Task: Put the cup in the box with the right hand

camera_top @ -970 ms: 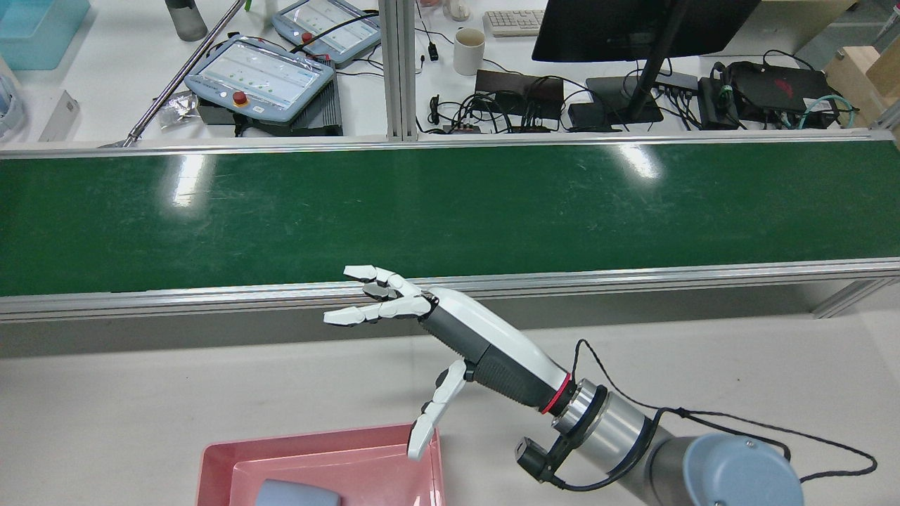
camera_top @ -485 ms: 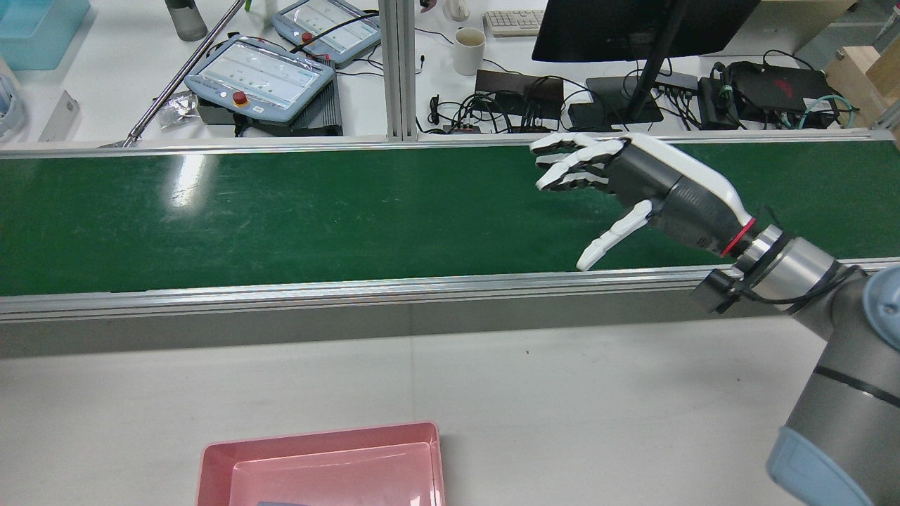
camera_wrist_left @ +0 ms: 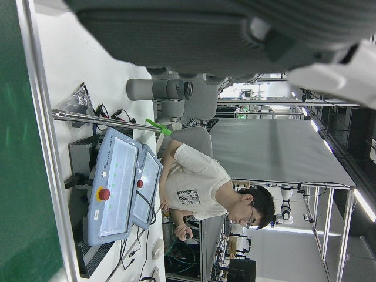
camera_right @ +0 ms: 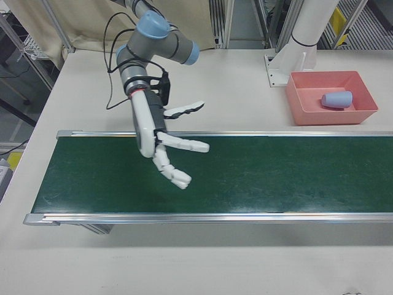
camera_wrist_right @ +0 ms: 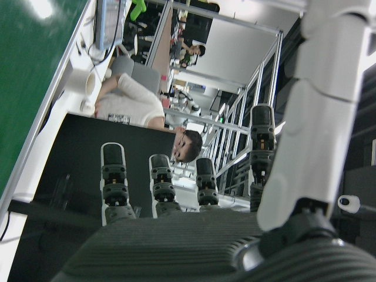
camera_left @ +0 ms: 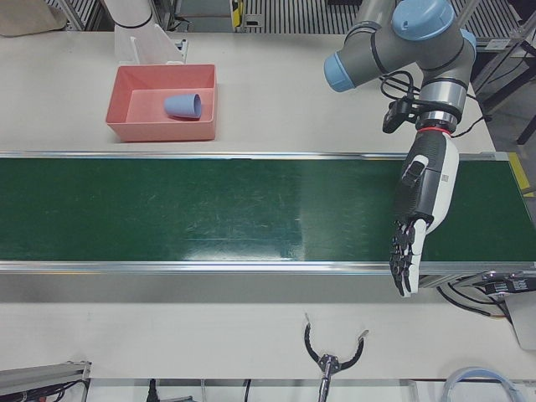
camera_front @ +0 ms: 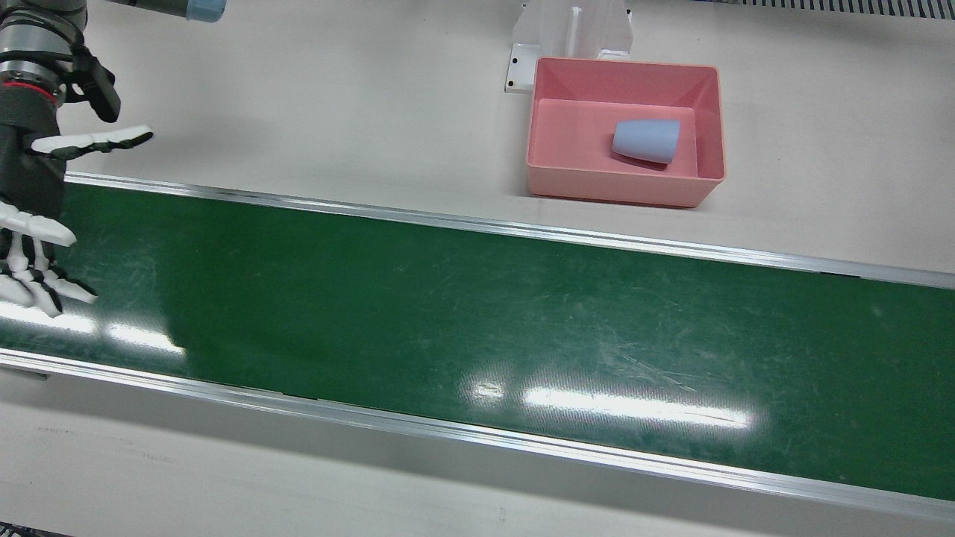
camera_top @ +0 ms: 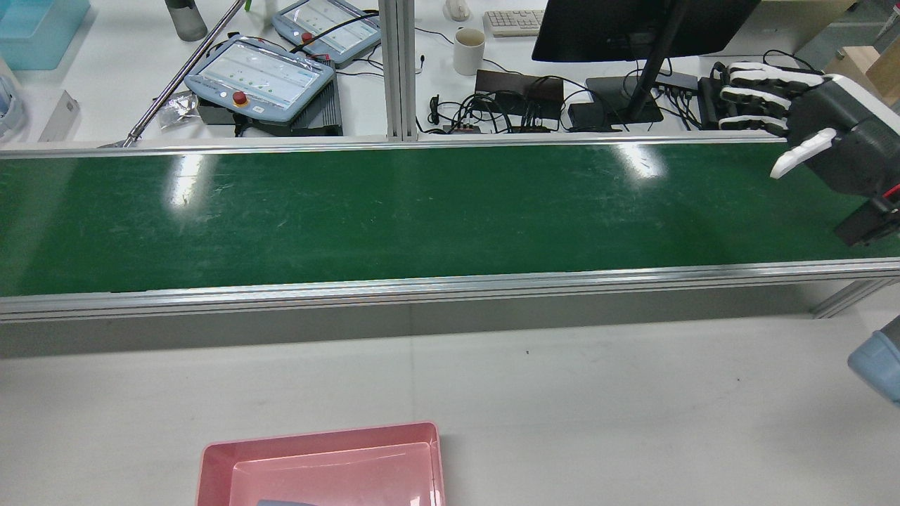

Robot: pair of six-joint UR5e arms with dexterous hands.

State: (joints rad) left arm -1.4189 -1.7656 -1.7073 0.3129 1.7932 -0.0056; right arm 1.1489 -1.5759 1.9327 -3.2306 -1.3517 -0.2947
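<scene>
Lying on its side in pink box: blue cup. R hand empty, fingers spread, over green belt. L hand likewise spread, empty.

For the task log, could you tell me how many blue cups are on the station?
1: the blue cup lies on its side inside the pink box; none shows on the belt.

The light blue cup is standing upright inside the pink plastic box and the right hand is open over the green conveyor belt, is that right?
Not quite. The light blue cup lies on its side inside the pink plastic box, as the front view shows. The right hand is indeed open over the green conveyor belt.
</scene>
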